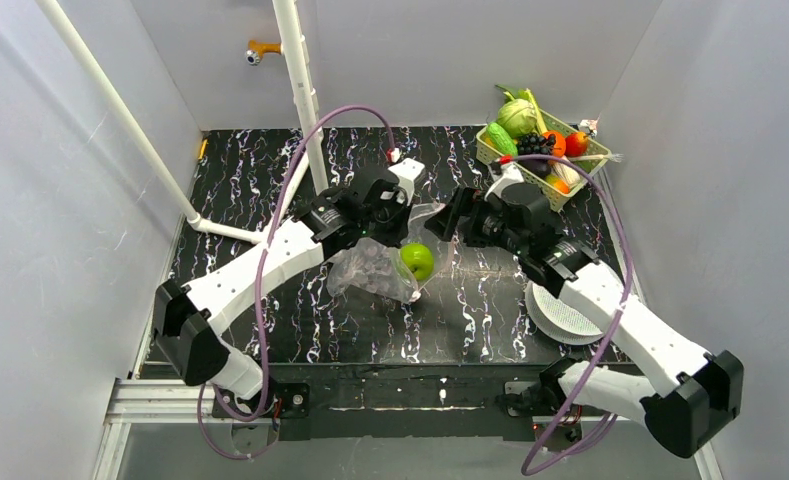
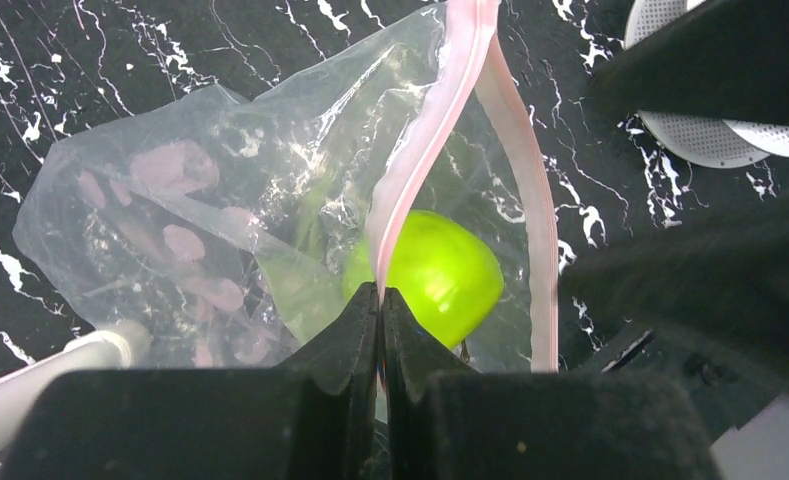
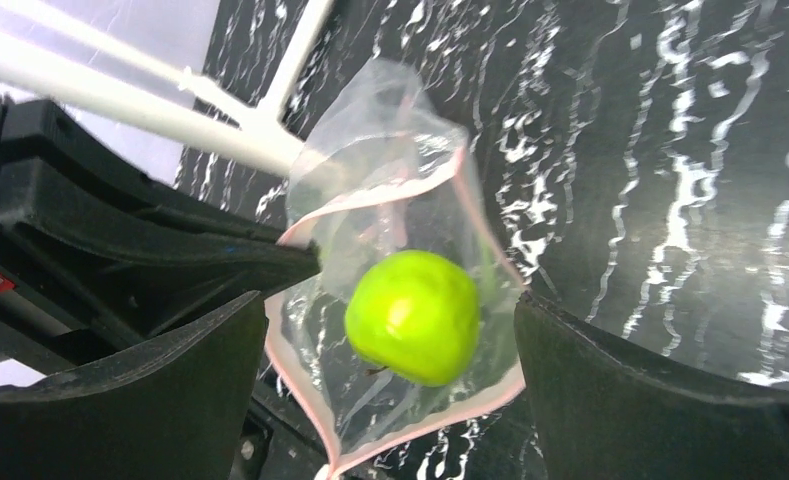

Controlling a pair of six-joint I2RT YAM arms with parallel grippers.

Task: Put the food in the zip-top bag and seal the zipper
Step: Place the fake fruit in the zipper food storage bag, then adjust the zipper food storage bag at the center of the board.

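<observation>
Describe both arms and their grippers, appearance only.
The left arm and right arm have white tapered links with chunky black joint housings. A lilac cable loops along each. The left gripper and right gripper have matte black, wedge-shaped fingers. No markings are legible.

The left arm [image 1: 260,265] is slanting from its near-left base toward the centre, wrist tipping downward; the left gripper [image 2: 381,300] is pinching its jaws together on the zipper [image 2: 425,150], fingertips pressing flat with only the strip between them; the right arm [image 1: 620,310] is angling in from the near right; the right gripper [image 3: 390,305] is holding its jaws spread wide, gripping nothing; it is facing the left gripper, seemingly just apart from it, though the overhead view is crowded there.
</observation>
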